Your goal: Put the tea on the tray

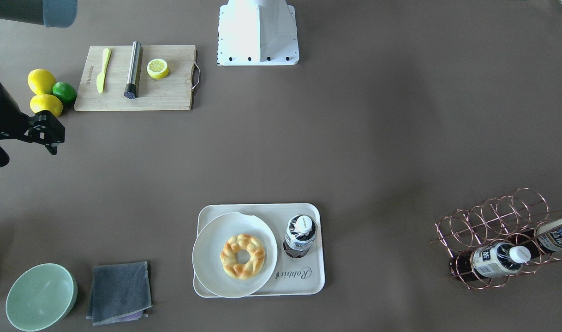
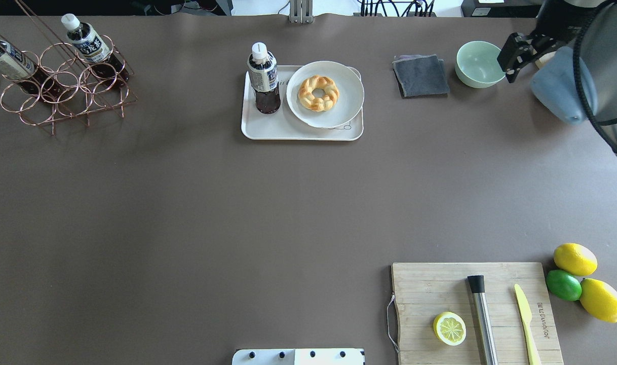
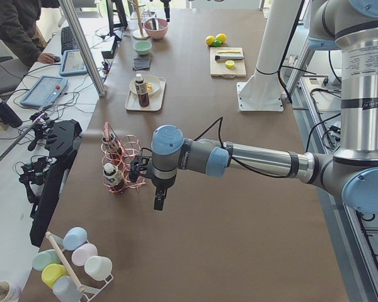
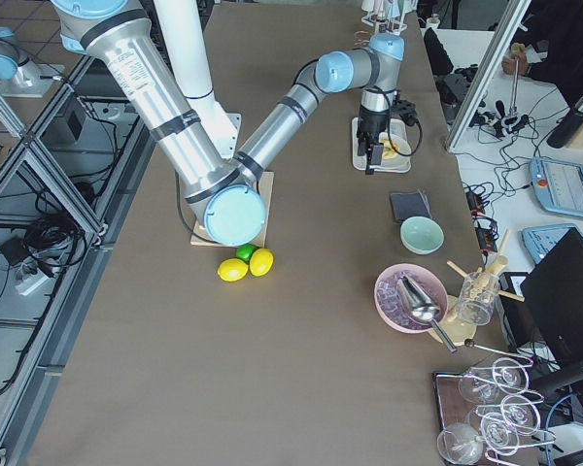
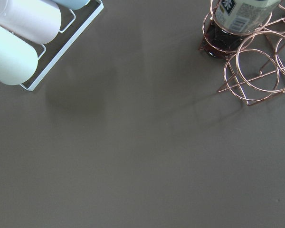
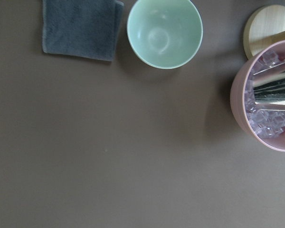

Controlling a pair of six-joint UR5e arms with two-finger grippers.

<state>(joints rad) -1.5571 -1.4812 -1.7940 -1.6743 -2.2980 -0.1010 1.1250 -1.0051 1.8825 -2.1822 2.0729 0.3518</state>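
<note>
Tea [image 1: 300, 235] upright on tray [image 1: 308, 282] beside plate [image 1: 212, 258], well apart from right gripper [image 1: 50, 140] and left gripper [image 3: 159, 200]; finger gaps unreadable, both empty.

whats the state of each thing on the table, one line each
tea bottle, upright on the tray, cap on
rack bottles, leaning in the wire rack, caps on
plate, on the tray, holding a doughnut
green bowl, upright, empty
cloth, folded
lemon half, cut face up on the board
</note>
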